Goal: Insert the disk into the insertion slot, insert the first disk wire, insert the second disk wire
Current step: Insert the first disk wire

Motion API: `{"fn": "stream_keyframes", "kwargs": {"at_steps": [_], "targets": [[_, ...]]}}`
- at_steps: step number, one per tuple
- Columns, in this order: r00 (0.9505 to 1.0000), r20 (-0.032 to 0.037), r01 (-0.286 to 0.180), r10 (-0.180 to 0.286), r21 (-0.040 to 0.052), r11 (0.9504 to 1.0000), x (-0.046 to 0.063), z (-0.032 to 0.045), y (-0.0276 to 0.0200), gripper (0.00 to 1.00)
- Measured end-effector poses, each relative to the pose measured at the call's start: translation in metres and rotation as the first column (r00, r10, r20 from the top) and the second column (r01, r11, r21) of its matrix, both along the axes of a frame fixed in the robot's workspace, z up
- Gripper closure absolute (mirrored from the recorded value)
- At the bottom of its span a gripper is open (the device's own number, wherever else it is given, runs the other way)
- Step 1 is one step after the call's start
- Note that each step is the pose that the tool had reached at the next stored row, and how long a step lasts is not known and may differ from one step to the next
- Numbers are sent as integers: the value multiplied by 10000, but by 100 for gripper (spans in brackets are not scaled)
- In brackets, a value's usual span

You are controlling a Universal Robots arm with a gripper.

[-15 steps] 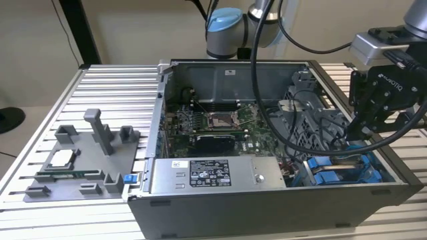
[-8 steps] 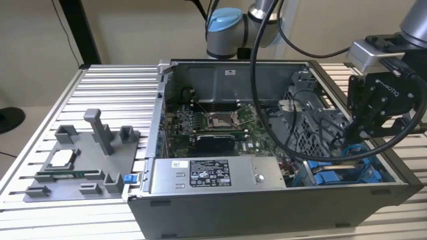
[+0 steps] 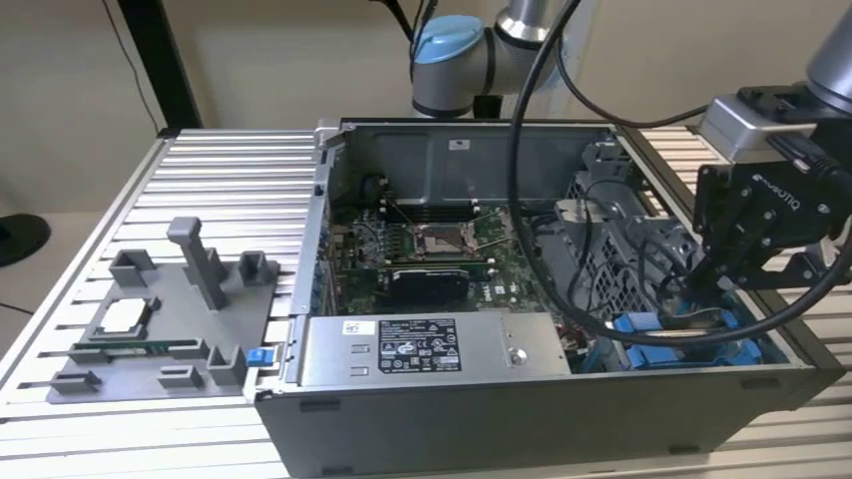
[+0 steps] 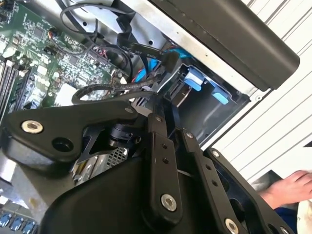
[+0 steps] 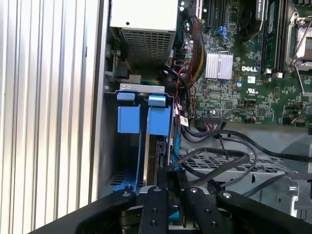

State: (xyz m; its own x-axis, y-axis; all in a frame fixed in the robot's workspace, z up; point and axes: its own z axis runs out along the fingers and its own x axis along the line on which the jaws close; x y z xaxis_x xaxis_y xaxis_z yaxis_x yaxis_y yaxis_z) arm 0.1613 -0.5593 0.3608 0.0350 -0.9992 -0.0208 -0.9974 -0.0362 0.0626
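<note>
At the computer case's [image 3: 533, 419] drive corner, the gripper [image 3: 725, 287] – clenched, it seems, on a black wire plug [image 5: 170, 181] – hangs just above the disk [image 5: 159, 146], seated on edge in the insertion slot [image 5: 141, 88], its long axis running straight ahead of the gripper.

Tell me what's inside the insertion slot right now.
A blue carrier frame stands in the insertion slot, with the dark edge of the disk showing between its rails. The gripper covers the near end, so the connectors are hidden.

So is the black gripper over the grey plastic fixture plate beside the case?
No, the gripper is down inside the open grey computer case, at the blue plastic parts on the exterior view's right.
</note>
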Motion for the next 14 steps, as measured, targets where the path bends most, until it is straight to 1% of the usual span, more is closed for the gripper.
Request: {"fn": "stream_keyframes", "kwargs": {"at_steps": [1,5,8,12,14], "targets": [[10000,-27,1,-1,2,10000,5,-8,-3,100],[10000,-29,0,0,1,10000,25,-29,-11,100],[10000,-29,0,0,14,10000,41,-62,-33,100],[10000,-31,0,1,33,10000,69,-87,-71,100],[10000,-31,1,-1,42,10000,71,-96,-76,100]]}}
